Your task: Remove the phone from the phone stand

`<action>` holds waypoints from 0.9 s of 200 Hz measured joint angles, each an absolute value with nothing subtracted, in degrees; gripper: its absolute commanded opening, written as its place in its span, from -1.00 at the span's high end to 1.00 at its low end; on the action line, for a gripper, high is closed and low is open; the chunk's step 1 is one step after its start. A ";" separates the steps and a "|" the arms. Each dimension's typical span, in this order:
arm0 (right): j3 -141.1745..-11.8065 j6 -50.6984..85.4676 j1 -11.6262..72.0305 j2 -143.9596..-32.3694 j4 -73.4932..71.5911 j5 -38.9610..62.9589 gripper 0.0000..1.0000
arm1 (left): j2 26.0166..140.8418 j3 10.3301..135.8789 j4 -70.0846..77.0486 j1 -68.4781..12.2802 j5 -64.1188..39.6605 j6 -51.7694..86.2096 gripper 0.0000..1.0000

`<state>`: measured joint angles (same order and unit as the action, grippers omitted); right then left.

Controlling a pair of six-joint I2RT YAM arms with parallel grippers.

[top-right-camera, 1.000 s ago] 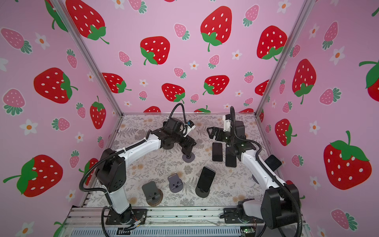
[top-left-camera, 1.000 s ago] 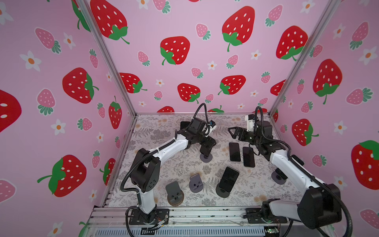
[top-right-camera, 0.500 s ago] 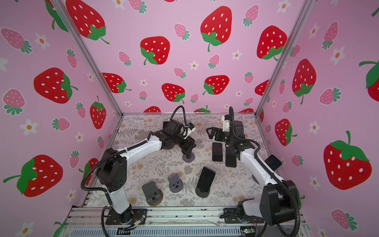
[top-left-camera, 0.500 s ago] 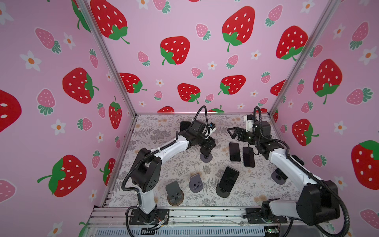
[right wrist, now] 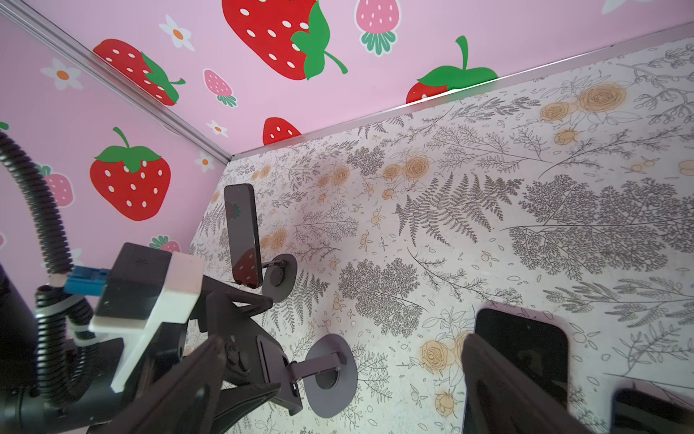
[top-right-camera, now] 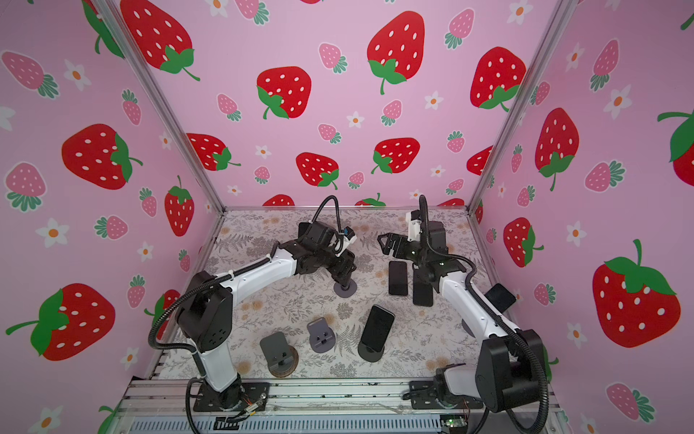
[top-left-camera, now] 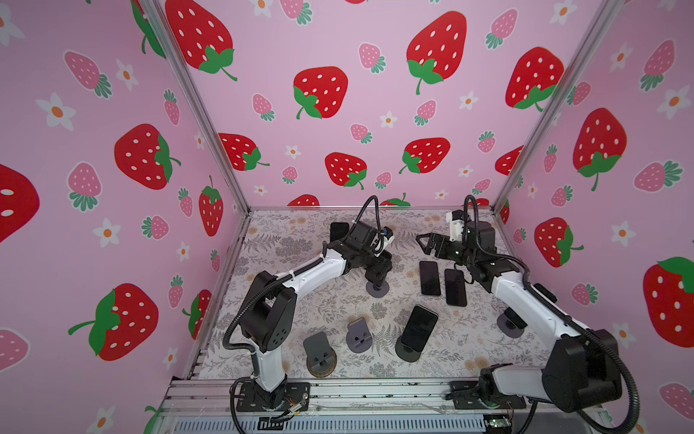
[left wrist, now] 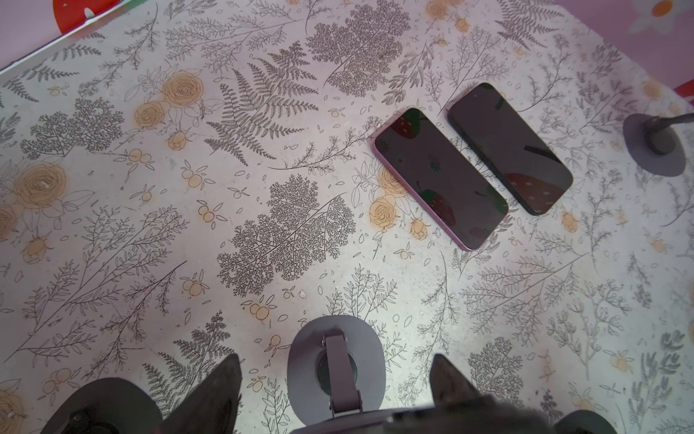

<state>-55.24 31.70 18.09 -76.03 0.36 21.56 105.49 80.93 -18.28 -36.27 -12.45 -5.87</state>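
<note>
Left wrist view, read with the right wrist view: the left gripper (left wrist: 336, 357) hangs over a grey phone stand (right wrist: 330, 375) near mid-table. Its fingers (left wrist: 221, 390) sit on either side of the dark slab on the cradle, judged to be the phone (right wrist: 268, 362); whether the pads bear on it cannot be told. The right gripper (top-left-camera: 422, 243) hovers nearby, jaws wide and empty, above a pink-edged phone (left wrist: 439, 176) and a dark phone (left wrist: 510, 148) lying flat on the floral mat (left wrist: 263, 188). For a clean lift, the pads should seat squarely on the phone's long edges, clear of the cradle lip, and the pull should follow the cradle's slope. A skewed grip would likely drag or tip the light stand, whose base the free gripper could steady.
</note>
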 measured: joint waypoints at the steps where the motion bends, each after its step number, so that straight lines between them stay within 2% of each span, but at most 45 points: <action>1: -55.24 31.70 18.09 -76.03 0.36 21.58 -0.99 | 105.49 80.93 -18.31 -36.27 -12.47 -5.76 -0.52; 59: -55.24 31.88 18.09 -76.14 0.54 21.74 -0.99 | 105.47 81.58 -20.01 -36.27 -12.47 -4.32 -0.41; 180: -56.16 31.62 17.72 -76.47 1.08 21.69 -0.99 | 97.17 85.93 -28.84 -36.12 -5.54 -0.75 -0.38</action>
